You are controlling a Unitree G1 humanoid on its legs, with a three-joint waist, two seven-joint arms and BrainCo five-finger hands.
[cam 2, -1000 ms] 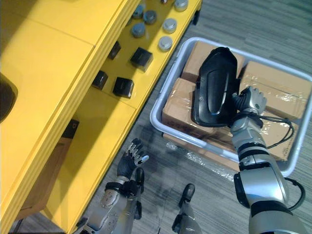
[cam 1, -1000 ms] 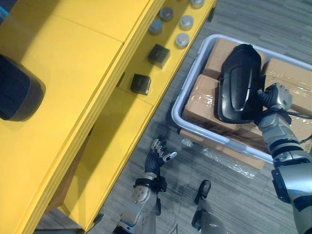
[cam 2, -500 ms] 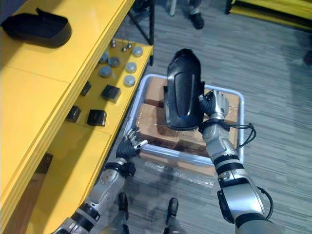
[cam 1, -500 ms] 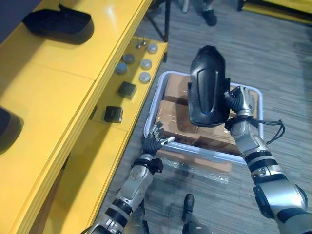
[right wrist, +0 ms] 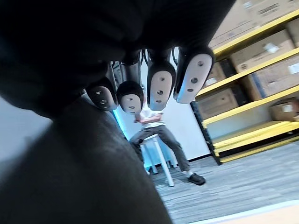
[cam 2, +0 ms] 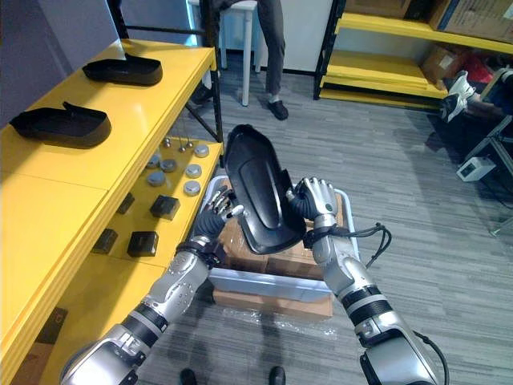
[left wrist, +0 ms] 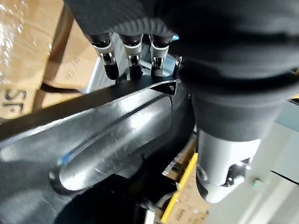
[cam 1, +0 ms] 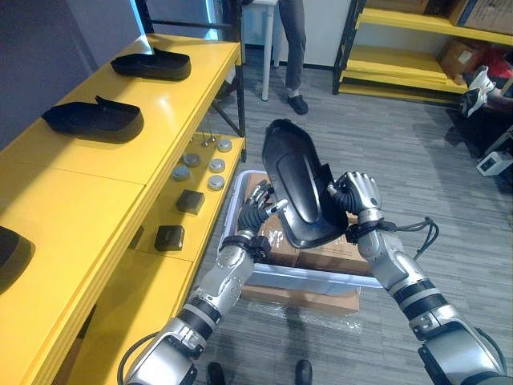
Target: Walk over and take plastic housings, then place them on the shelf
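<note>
Carrying is your step now: your right hand grips the black plastic housing, up in the air beside the yellow shelf. Your left hand holds straight fingers at its edge. Next, I think, grip it with your left hand too.

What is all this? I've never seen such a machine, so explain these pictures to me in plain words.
This is a two-legged humanoid robot seen through its own cameras. Two pictures come from the stereo camera on its head, looking down; the other two cameras sit on the wrists, close to the fingers. The right hand has its fingers curled on a big black plastic housing, held above a grey tub of wrapped cardboard boxes. The left hand, fingers straight, reaches to the housing's lower side. On the robot's left stands a yellow shelf with more housings on top and small parts below.
</note>
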